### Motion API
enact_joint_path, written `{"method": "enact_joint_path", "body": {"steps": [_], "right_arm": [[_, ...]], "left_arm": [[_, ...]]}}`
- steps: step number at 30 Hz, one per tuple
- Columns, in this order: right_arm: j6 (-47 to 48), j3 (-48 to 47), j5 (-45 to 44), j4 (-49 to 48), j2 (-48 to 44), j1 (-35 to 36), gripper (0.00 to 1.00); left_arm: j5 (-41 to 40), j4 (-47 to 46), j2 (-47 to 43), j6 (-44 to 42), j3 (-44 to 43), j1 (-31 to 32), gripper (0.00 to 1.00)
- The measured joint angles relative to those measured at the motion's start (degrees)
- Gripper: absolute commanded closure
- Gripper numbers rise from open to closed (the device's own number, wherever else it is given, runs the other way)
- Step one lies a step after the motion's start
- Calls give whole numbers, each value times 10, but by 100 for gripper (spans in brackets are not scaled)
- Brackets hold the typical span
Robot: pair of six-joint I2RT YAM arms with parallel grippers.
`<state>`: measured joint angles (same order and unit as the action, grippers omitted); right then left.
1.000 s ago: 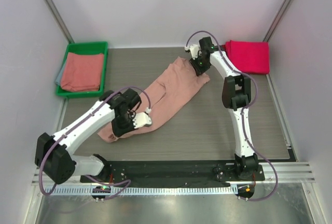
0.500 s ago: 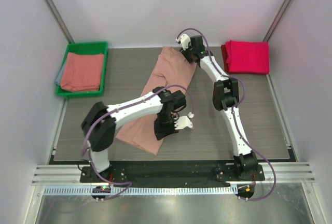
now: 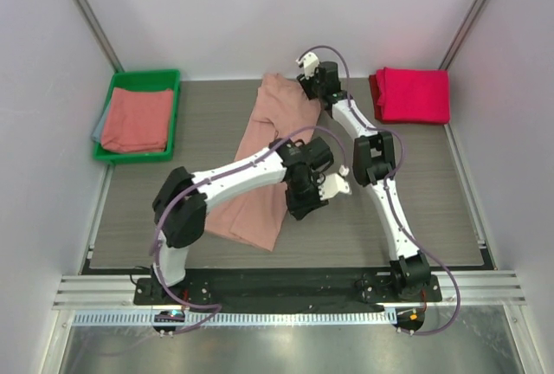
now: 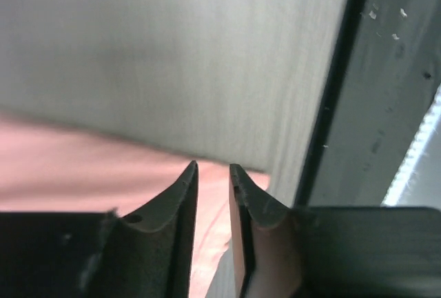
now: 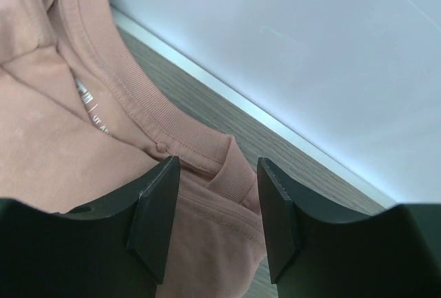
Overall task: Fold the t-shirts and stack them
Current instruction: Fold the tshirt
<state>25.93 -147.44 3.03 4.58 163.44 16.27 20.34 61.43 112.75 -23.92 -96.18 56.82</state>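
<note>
A dusty salmon-pink t-shirt (image 3: pixel 264 162) lies in a long, loosely folded strip from the back middle of the table toward the front. Its ribbed collar (image 5: pixel 148 108) and neck label show in the right wrist view. My right gripper (image 3: pixel 310 88) (image 5: pixel 218 163) hovers open over the collar end, cloth under the gap. My left gripper (image 3: pixel 334 185) (image 4: pixel 213 167) sits just right of the shirt's lower half. Its fingers stand a narrow gap apart, with the pink hem (image 4: pixel 83 174) under them and nothing clamped. A folded magenta t-shirt (image 3: pixel 414 94) rests at the back right.
A green bin (image 3: pixel 176 114) at the back left holds a folded salmon t-shirt (image 3: pixel 136 120) on a grey one (image 3: pixel 100 125). White walls close in the back and sides. A dark rail (image 3: pixel 286 283) runs along the front edge.
The left arm swept right, carrying the shirt's lower end with it. The shirt has turned from a slant to nearly front-to-back. Both grippers have opened and let go of the cloth.
</note>
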Motion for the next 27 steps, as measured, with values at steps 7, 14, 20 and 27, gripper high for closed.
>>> {"method": "enact_joint_path", "body": {"steps": [7, 14, 20, 27], "right_arm": [[-110, 112, -15, 32, -122, -12, 43], [-326, 474, 51, 44, -548, -37, 43], [-515, 768, 181, -3, -786, -22, 43], [-643, 1013, 239, 44, -796, 110, 46]], "left_arm": [[-83, -54, -178, 92, 10, -135, 43], [-149, -89, -294, 211, 84, -296, 41], [-117, -89, -296, 301, 176, -410, 49], [-56, -68, -250, 342, 259, -518, 51]]}}
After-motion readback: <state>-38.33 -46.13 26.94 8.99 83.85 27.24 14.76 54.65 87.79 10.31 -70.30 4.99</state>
